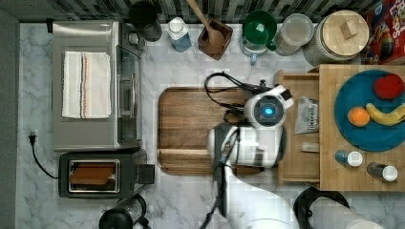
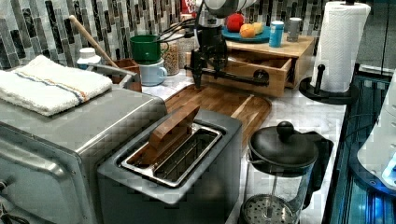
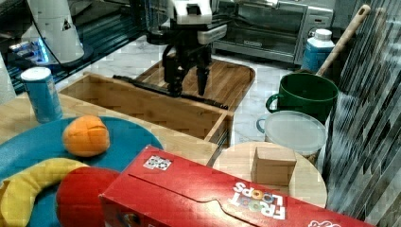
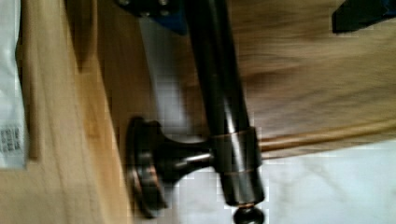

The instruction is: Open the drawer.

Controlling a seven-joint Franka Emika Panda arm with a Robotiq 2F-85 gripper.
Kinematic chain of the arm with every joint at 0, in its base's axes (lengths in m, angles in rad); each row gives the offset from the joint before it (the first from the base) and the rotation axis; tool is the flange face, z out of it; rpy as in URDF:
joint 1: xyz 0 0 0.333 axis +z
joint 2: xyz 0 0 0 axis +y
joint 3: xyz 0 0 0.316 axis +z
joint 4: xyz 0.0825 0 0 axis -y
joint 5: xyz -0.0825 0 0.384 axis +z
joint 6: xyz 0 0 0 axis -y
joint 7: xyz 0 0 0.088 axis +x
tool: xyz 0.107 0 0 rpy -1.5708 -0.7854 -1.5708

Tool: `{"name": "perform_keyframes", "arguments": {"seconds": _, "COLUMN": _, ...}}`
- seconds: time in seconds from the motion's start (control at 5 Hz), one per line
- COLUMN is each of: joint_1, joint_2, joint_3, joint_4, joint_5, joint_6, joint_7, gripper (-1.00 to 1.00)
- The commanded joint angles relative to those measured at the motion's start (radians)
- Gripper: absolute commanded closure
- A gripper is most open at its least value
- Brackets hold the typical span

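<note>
Top view, left to right: oven (image 1: 95, 86) and toaster (image 1: 102, 172) are seen at the left, tray (image 1: 191, 129) in the middle, then gripper (image 3: 188, 85) over the handle (image 3: 170, 91), fingers spread either side of the bar, nothing clamped. Drawer (image 1: 296, 129) is pulled out from under the butcher-block top (image 1: 329, 143) at the top view's right, with a packet (image 1: 308, 114) inside.

Top view: tray (image 1: 191, 129) at centre, drawer (image 1: 296, 162) pulled out at 3 o'clock, gripper (image 3: 187, 81) over its handle (image 3: 156, 88), toaster oven (image 1: 90, 86) at 9, toaster (image 1: 100, 174) at 8, jars (image 1: 341, 36) at 1.
</note>
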Motion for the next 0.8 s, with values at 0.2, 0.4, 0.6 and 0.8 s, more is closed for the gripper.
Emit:
{"name": "perform_keyframes", "arguments": {"seconds": 0.2, "joint_1": 0.188, "joint_2": -0.024, "joint_3": 0.132, "joint_4": 0.053, "joint_5": 0.026, "joint_6": -0.119, "joint_7": 0.253, "gripper": -1.00}}
{"name": "perform_keyframes", "arguments": {"seconds": 0.4, "joint_1": 0.171, "joint_2": -0.030, "joint_3": 0.153, "joint_4": 0.060, "joint_5": 0.070, "joint_6": -0.122, "joint_7": 0.257, "gripper": -1.00}}
{"name": "perform_keyframes", "arguments": {"seconds": 0.6, "joint_1": 0.178, "joint_2": -0.030, "joint_3": 0.145, "joint_4": 0.060, "joint_5": 0.073, "joint_6": -0.122, "joint_7": 0.254, "gripper": -1.00}}
{"name": "perform_keyframes", "arguments": {"seconds": 0.8, "joint_1": 0.182, "joint_2": -0.030, "joint_3": 0.141, "joint_4": 0.061, "joint_5": 0.075, "joint_6": -0.122, "joint_7": 0.253, "gripper": -1.00}}
